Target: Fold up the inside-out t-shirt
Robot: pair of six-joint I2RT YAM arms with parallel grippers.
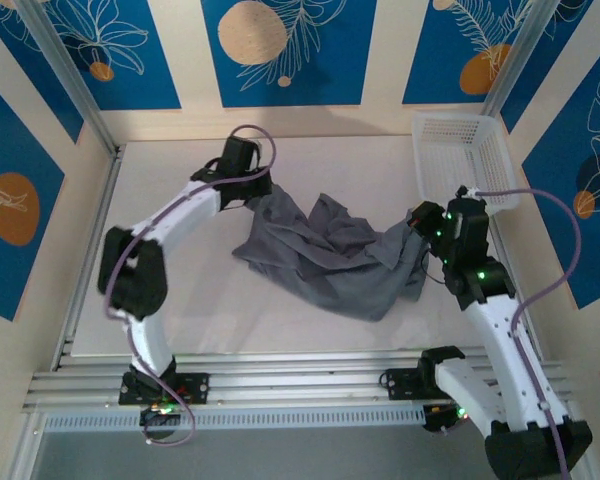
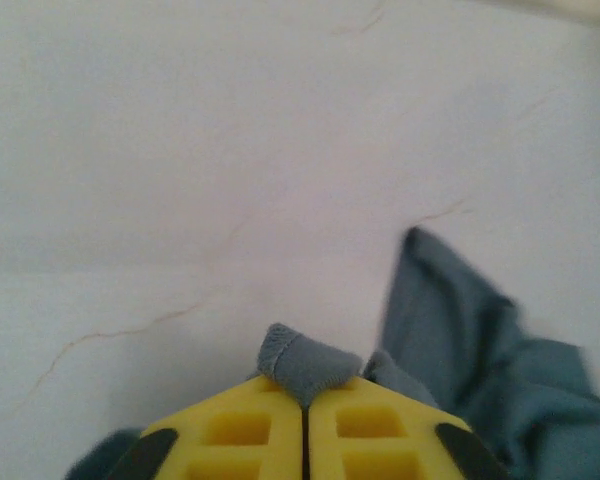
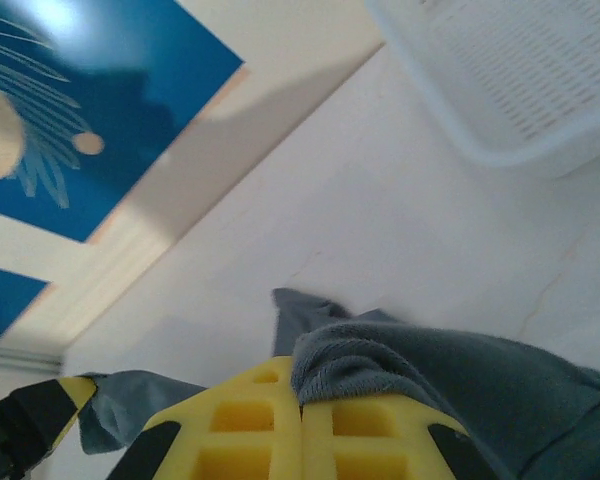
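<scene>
Since the crumpled slate-grey soft-cloth t-shirt lay limp on the white table between your arms, it would sag and bunch; hems or shoulder seams suited a hold. Your left gripper, arm stretched far, had jaws closed on a small fold; your right gripper, elbow bent, clamped what seemed an edge.

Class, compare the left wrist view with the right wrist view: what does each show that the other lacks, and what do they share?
Left wrist view: the left gripper pinches a small hemmed tip of the t-shirt, with a broad stretch of faintly cracked white table beyond. Right wrist view: the right gripper clamps a thicker fold, and a white basket and a blue wall panel lie beyond. Shared: yellow jaws pressed shut on slate-grey cloth, above the white table.
</scene>
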